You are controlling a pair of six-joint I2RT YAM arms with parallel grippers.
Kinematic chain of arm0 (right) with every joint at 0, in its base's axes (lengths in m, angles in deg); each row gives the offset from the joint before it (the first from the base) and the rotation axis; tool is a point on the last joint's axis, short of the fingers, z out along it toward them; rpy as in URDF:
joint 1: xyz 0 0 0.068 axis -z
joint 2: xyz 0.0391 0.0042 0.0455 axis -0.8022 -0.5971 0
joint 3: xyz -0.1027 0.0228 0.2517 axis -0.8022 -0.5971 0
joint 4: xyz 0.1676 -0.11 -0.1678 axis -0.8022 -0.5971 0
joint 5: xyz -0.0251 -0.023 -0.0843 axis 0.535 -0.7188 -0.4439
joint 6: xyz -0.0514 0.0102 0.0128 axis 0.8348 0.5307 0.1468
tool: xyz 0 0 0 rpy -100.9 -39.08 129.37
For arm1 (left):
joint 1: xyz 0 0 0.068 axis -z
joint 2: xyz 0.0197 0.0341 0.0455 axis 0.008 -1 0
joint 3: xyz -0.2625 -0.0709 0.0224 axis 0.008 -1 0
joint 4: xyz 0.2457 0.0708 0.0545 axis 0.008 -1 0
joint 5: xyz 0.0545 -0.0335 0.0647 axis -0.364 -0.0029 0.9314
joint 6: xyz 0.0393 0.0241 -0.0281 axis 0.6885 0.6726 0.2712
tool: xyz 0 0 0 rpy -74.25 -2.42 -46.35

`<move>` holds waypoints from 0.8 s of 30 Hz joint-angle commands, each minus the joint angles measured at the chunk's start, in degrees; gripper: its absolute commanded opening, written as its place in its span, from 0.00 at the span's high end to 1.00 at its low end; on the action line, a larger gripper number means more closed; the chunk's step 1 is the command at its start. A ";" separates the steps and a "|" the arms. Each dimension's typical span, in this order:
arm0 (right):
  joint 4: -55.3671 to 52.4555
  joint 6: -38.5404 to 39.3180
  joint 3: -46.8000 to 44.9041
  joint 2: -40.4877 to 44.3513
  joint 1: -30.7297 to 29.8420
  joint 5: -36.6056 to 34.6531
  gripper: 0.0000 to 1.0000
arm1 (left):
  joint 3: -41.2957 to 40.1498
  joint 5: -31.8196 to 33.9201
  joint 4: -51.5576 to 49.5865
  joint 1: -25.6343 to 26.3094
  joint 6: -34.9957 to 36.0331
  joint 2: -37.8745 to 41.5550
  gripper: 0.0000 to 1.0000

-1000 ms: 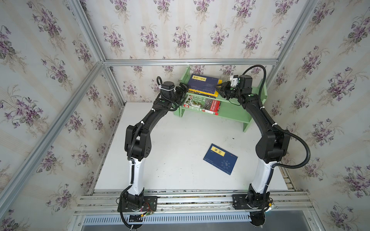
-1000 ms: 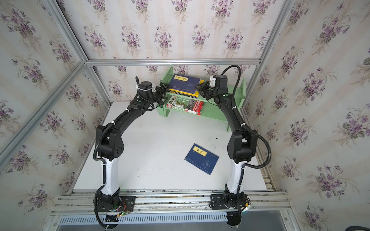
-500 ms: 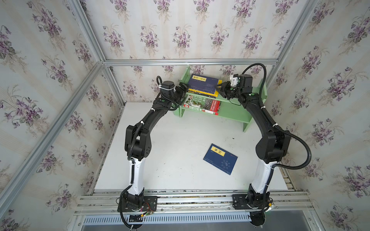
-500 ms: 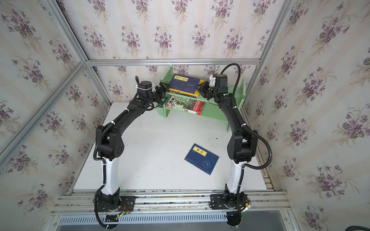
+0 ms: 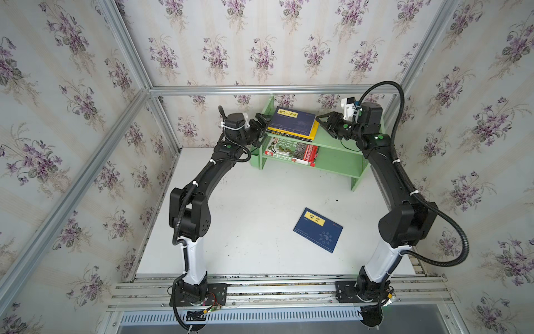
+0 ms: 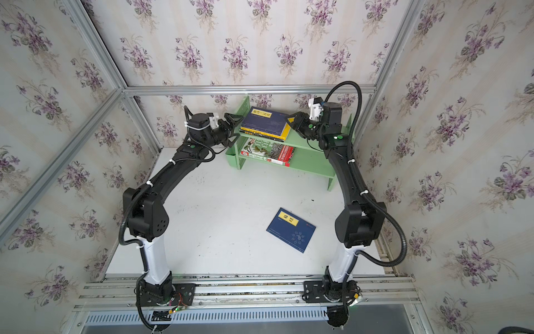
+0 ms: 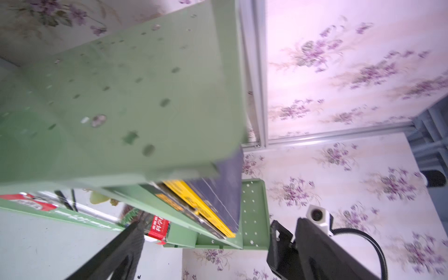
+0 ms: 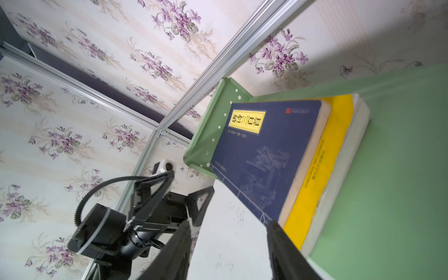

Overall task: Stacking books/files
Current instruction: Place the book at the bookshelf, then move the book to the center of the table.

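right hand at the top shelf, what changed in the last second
The right hand opened wider and drew back a little from the book stack on the top tier of the green shelf. The left hand stayed open at the shelf's other end; the stack, the plant-photo book below and the navy book on the table did not move.

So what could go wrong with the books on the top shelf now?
The yellow book pokes out from under the navy book, right by the right tool; a bump might skew the pile. The left tool sits close to the end of the shelf and could knock it.
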 commanded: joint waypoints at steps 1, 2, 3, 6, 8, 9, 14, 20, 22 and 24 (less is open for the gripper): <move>-2.94 4.25 -6.51 5.91 -0.05 -4.32 0.43 | -7.25 -4.73 8.20 0.52 5.21 5.17 0.00; -3.87 4.73 -10.26 8.59 -0.04 -6.34 0.41 | -10.83 -4.71 8.35 0.96 7.67 7.67 0.01; -4.50 5.14 -13.45 10.95 -0.07 -8.13 0.40 | -13.68 -4.36 7.93 1.39 10.13 9.79 0.01; -6.23 4.89 -25.02 19.78 -0.12 -14.89 0.35 | -21.82 -3.60 5.07 3.10 18.26 15.89 0.01; -8.52 3.80 -32.71 26.09 -0.06 -20.12 0.32 | -25.34 -3.09 0.32 4.83 25.03 18.71 0.00; -9.97 3.31 -35.99 28.48 -0.11 -21.93 0.31 | -26.54 -2.92 -1.75 5.62 27.60 19.47 0.00; -19.44 -0.58 -50.69 38.96 -0.12 -31.21 0.26 | -32.73 -1.37 -9.23 11.04 39.38 20.76 0.00; -23.69 -6.41 -66.61 47.30 -0.06 -35.07 0.20 | -35.16 0.65 -13.48 15.65 45.37 15.63 0.00; -23.72 -8.15 -71.36 49.33 0.00 -34.83 0.20 | -35.16 -0.63 -13.79 15.92 44.65 13.41 0.00; -23.49 -9.50 -75.57 50.97 -0.01 -34.56 0.20 | -34.82 -1.44 -14.39 16.14 44.37 11.86 0.01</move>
